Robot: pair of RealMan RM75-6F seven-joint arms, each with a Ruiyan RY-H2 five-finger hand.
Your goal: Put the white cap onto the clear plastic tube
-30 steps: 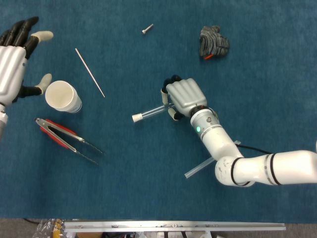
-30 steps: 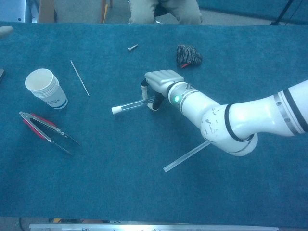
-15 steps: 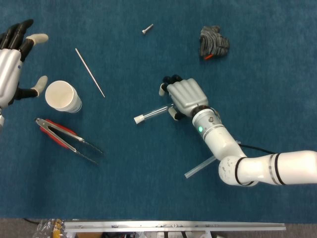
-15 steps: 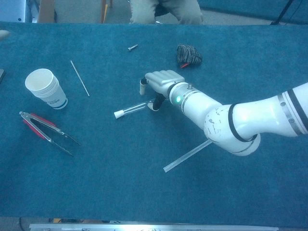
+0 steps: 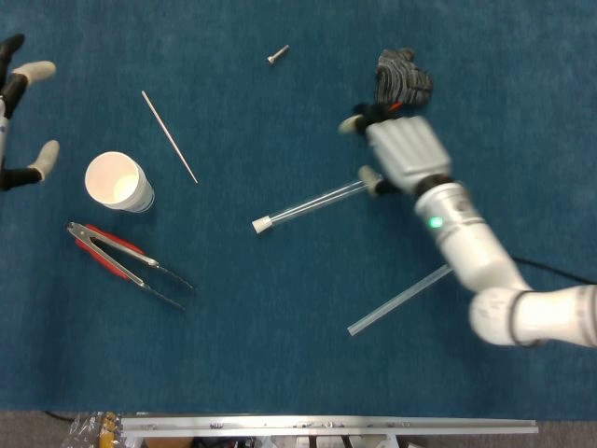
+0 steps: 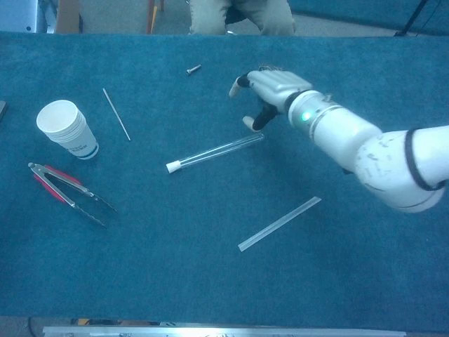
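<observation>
Head view shows the right hand [image 5: 396, 149] lifted off the tube [image 5: 312, 203] and drawn toward the upper right, fingers loosely spread and holding nothing. The tube now lies free at mid-frame with the cap [image 5: 260, 224] already on its lower-left end, so the capping looks done. Only this view catches the left hand [image 5: 20, 121] at the left edge, fingertips apart. Chest view shows a clear gap between the right hand's fingertips [image 6: 248, 123] and the tube.

Right robot hand [image 5: 396, 154] hovers empty, fingers apart; left robot hand [image 5: 17, 121] — at frame edge — spread.
</observation>
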